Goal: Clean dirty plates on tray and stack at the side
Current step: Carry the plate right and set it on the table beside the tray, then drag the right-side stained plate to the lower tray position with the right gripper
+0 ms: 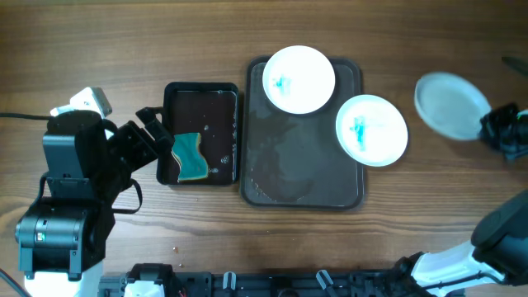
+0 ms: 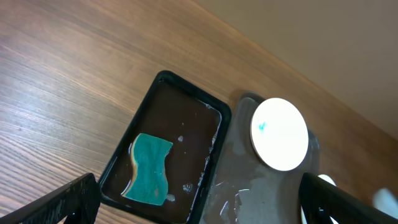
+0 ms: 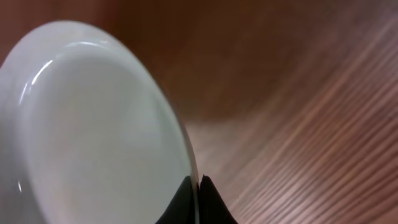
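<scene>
Plates (image 1: 299, 79) with blue smears, two, lie on the tray (image 1: 272, 177). A third, clean-looking plate (image 1: 450, 106) is off to its right, rim pinched by the right tool (image 1: 485, 125). The left tool (image 1: 158, 132) is spread by the sponge (image 1: 191, 157). Likely stacking: next, release it flat on the surface (image 1: 462, 190).

Dark brown tray (image 1: 293, 173), blue-smeared plate (image 1: 299, 78) at far edge, second smeared plate (image 1: 372, 129) overhanging right rim, pale plate (image 1: 450, 105) beyond it
</scene>
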